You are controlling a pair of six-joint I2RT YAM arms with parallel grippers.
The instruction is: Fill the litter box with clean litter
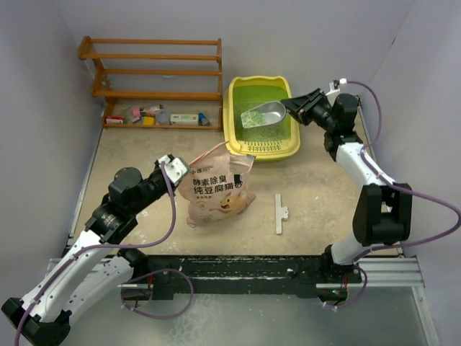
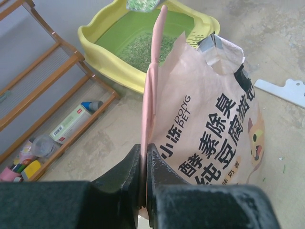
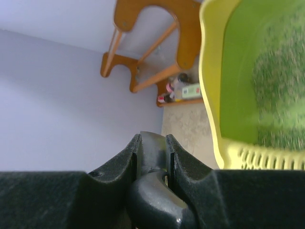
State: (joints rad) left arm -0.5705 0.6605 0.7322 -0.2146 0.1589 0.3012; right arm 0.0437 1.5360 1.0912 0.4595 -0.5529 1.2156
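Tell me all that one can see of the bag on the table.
The bag is a crinkled pink-tan pouch, perhaps paper or film, printed with dark Chinese characters, the words DONG PET and a cartoon animal. It stands upright near the middle of the table, in front of the litter box. Its top is torn open. The left pincer is shut on its thin pink edge, on the side towards the left arm.
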